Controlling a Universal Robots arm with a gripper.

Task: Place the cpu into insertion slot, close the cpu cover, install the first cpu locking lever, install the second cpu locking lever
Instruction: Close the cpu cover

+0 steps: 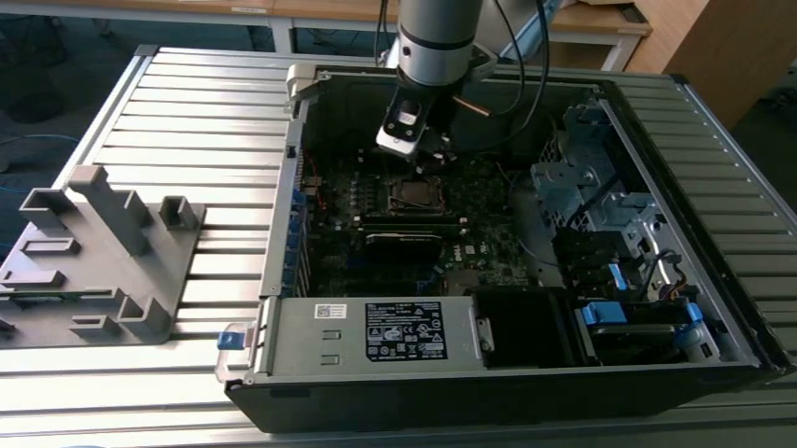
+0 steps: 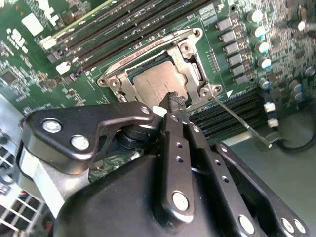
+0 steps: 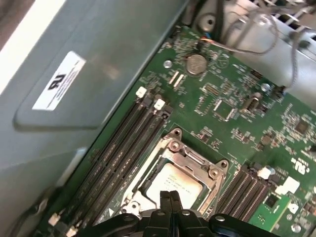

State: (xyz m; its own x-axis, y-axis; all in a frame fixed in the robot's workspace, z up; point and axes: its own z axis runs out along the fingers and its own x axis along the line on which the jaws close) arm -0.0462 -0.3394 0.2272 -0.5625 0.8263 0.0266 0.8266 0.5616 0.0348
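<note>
Gripper point(image 1: 427, 161), jaws pressed together, hangs at exterior view's centre over cpu point(image 2: 158, 81); cpu lies flat beneath lowered cover point(image 2: 148, 53).

Bright, even light washes my ribbed worktop point(image 1: 187, 112), while the open case point(image 1: 498, 392) lies shadowed inside; soft glare sheens its grey wall point(image 3: 123, 49) and the bolts point(image 2: 179, 200) of my gripper point(image 2: 173, 101).

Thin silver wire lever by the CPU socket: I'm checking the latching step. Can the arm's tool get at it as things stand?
Probably yes. The thin silver wire lever juts free over the long black memory slots, with nothing across it, and the black tool hangs beside it, fingers shut.
</note>
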